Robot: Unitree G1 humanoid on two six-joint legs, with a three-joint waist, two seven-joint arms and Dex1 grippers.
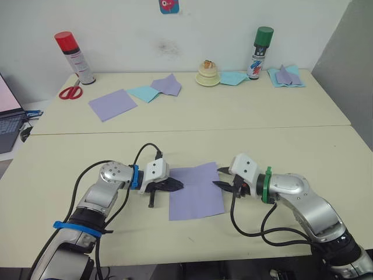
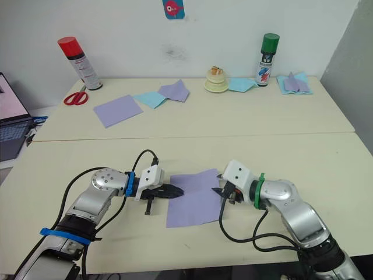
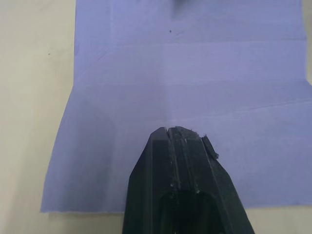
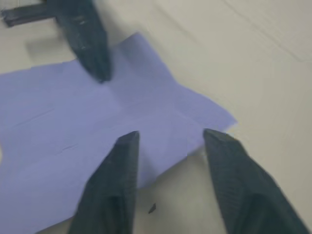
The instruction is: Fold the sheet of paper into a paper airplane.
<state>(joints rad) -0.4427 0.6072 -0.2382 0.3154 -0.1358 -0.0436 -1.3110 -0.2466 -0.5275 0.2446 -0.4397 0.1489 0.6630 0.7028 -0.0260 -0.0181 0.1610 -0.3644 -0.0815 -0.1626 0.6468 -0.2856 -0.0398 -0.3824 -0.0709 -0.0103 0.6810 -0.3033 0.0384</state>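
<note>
Paper point(image 1: 196, 191) lies flat near the front edge of the bench point(image 1: 280, 137), roughly midway along it: a lavender sheet, opened out, with faint crease lines running across it. No fold stands up from it, and it shows no point or wedge shape.

The left gripper point(image 1: 178, 185) reaches in over the sheet's left edge. Its two black fingers are pressed together into one blunt tip, and in the left wrist view that tip sits low over the lavender surface; whether it actually touches the paper I cannot tell. Nothing is caught between the fingers.

The right gripper point(image 1: 219, 177) comes in from the opposite side, at the sheet's right edge. Its fingers point(image 4: 118, 180) are spread apart, and the right wrist view shows them straddling that edge near a corner, one over the paper and the other over bare bench beside it. They pinch nothing.

Along the back edge of the bench stand other things, well apart from the sheet. A red-capped spray can point(image 1: 74, 57) is at the back left corner with red-handled scissors point(image 1: 70, 91) beside it. A smooth lavender square point(image 1: 112, 104) and a light-blue sheet point(image 1: 145, 93) lie further in. A green-capped spray can point(image 1: 261, 52) stands towards the back right, and a small cream-coloured stack point(image 1: 207, 74) stands just left of it.
</note>
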